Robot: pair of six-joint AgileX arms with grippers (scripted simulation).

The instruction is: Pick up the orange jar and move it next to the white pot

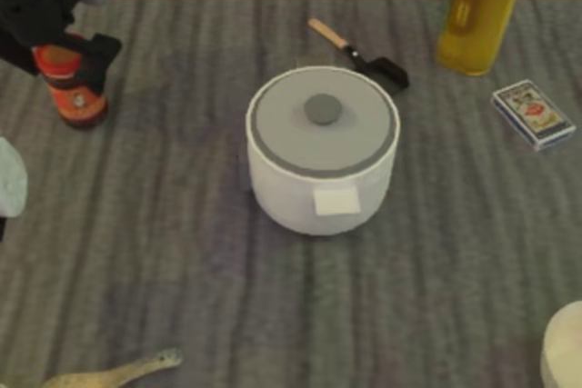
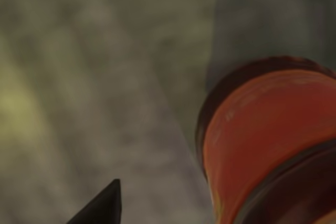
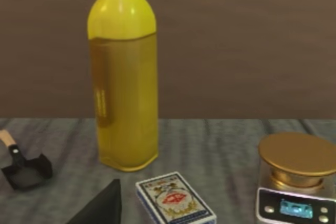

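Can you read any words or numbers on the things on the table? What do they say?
No text can be read here.
Orange jar: label is there, too blurred to read.
Card box: red emblem and a patterned border, any lettering too small to read.
Scale: blue display lit, digits unreadable.
Yellow bottle: no label visible.
White pot: blank white tab, no writing.

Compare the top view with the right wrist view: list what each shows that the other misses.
Only the top view shows the orange jar at the table's far left with the left gripper at its lid, the white pot in the middle, and a pale spoon at the near edge. Only the right wrist view shows a small scale with a gold pan. Both show the tall yellow bottle, the card box, and the small black scoop.
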